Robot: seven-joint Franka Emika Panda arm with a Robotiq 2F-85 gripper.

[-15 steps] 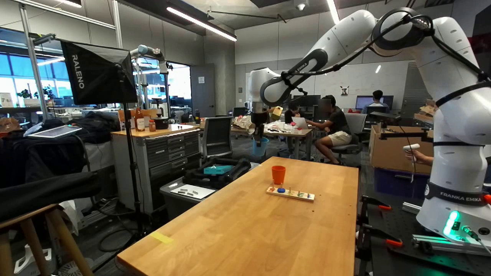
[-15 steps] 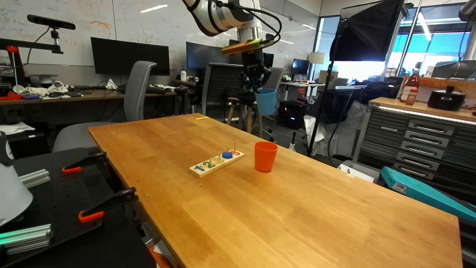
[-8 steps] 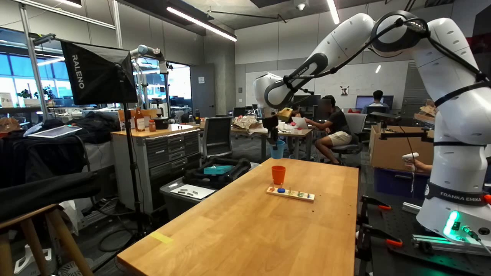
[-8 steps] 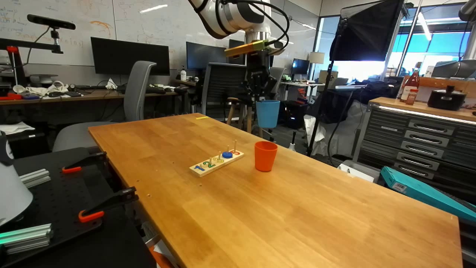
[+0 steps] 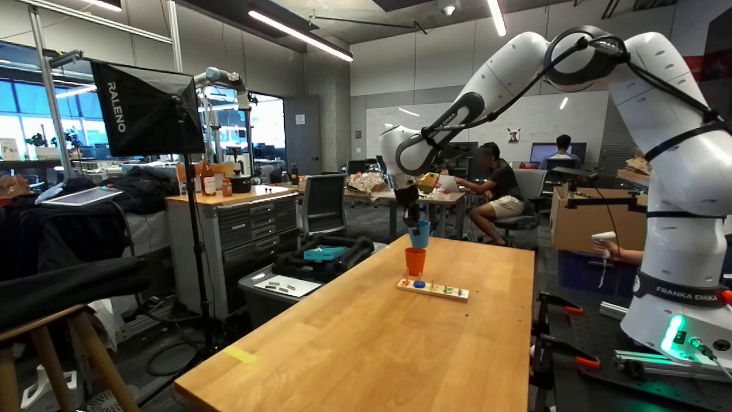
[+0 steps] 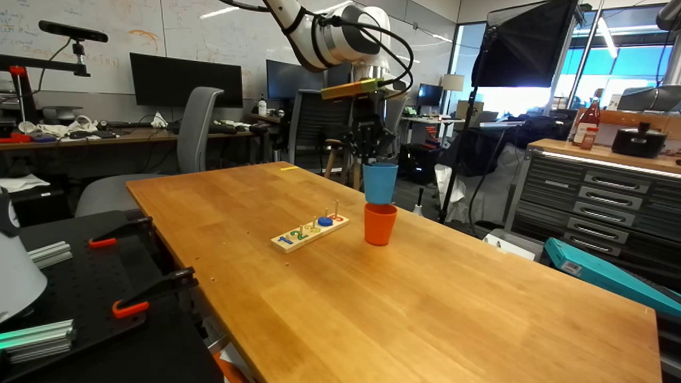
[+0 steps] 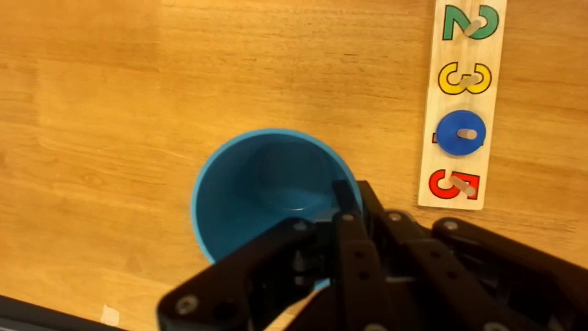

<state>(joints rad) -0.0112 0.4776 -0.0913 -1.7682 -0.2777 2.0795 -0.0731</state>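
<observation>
one blue cup hung fr. my gripper, which was pinching it at a single spot on the rim: in the wrist view one of my fingers ran down inside the wall & its mate sat outside, so the hold was one-sided, not around the body. cup looked abt upright, open end up, w/ nothing in it that i could make out. what had just changed: approx a sec earlier i'd had it higher & farther off, seen past the edge of the table; by this pt it had come down & across, & in both exterior views its base showed right at the rim of the orange cup. that one hadn't moved; it stood upright on the table, just beside the 5 end of the numbered peg board, which hadn't shifted either, blue disc on the peg betw the 3 & the 5. for the work in hand, i reckoned, the sideways carry was mostly done & height plus alignment counted most. couldn't tell if the cups touched or a gap was left, nor if they were centred: the wrist view didn't show the orange one, prob bc the blue one blocked it. a rim pinch like mine, i judged, could let the cup tip if its base caught.
</observation>
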